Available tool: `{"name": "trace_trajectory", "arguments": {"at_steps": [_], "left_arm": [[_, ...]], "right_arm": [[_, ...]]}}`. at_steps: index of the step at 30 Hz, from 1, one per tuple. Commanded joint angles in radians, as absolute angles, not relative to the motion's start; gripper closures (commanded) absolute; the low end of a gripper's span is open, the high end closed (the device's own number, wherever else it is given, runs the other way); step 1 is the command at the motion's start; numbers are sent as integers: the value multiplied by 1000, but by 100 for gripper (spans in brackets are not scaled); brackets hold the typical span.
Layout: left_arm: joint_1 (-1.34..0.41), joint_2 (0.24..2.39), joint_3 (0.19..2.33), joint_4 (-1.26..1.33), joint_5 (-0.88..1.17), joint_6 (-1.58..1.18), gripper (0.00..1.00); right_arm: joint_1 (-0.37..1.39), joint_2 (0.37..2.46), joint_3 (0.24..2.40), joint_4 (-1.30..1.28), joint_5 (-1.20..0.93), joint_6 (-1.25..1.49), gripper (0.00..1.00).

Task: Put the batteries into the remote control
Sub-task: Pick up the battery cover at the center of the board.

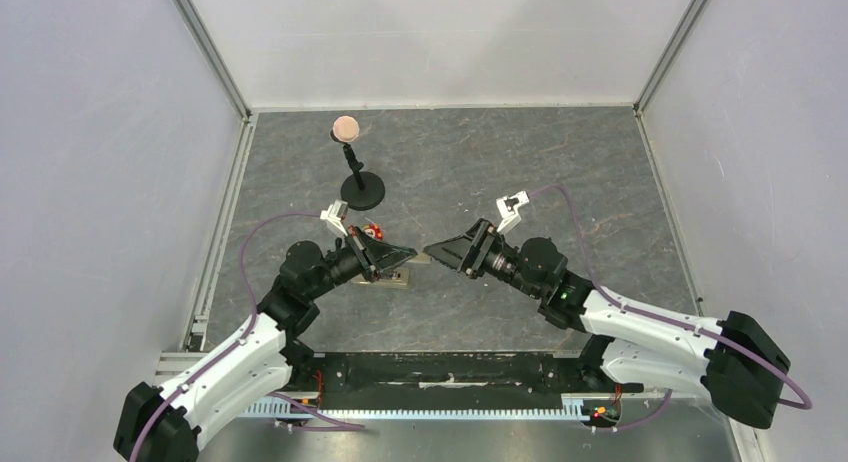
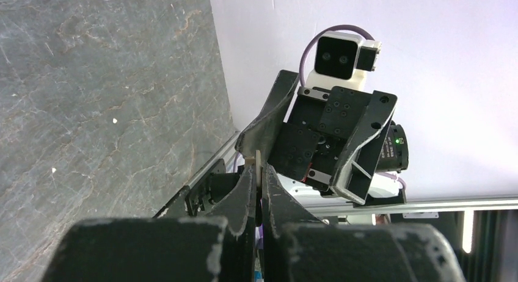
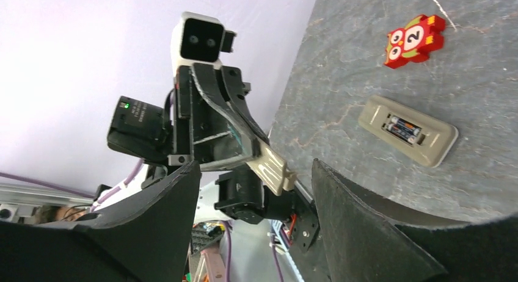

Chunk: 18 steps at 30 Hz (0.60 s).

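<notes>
The remote control [image 3: 408, 130] lies tan back up on the table, and both batteries [image 3: 403, 128] sit side by side in its open compartment. In the top view the remote [image 1: 392, 279] shows just below my left gripper [image 1: 408, 252]. My left gripper [image 2: 259, 175] is shut on the thin beige cover piece [image 2: 258, 160] and holds it in the air. The cover [image 3: 272, 167] points toward my right gripper [image 3: 256, 165]. My right gripper [image 1: 432, 252] is open and empty, facing the left gripper with the cover's tip between its fingertips [image 3: 194, 172].
A small red owl gadget [image 3: 415, 39] lies on the table beyond the remote, also in the top view [image 1: 373, 230]. A black stand [image 1: 361, 189] with a pink ball top [image 1: 345, 129] stands behind it. Walls enclose the table on three sides.
</notes>
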<state>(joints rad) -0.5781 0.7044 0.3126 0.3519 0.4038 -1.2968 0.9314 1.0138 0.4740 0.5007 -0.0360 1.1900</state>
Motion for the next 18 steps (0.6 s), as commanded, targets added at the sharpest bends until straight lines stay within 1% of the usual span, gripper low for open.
{"name": "trace_trajectory", "arguments": {"at_steps": [1,3,8,13,18], "left_arm": [[-578,693,307,408,388,-1379,98],[-577,699,308,424,381,-1387,98],[-577,685,292,439,370,-1429,98],[-577,624,256,431,316,-1464,98],[-578,606,239,441,300,-1485,98]], "right_arm": [[937,1044,528,611,-42,1257,33],[937,1056,525,624,-51,1261,35],[937,1077,517,660,-58,1280,48],[937,1091,488,726,-83,1324,50],[937,1130,488,777,-142,1365,52]]}}
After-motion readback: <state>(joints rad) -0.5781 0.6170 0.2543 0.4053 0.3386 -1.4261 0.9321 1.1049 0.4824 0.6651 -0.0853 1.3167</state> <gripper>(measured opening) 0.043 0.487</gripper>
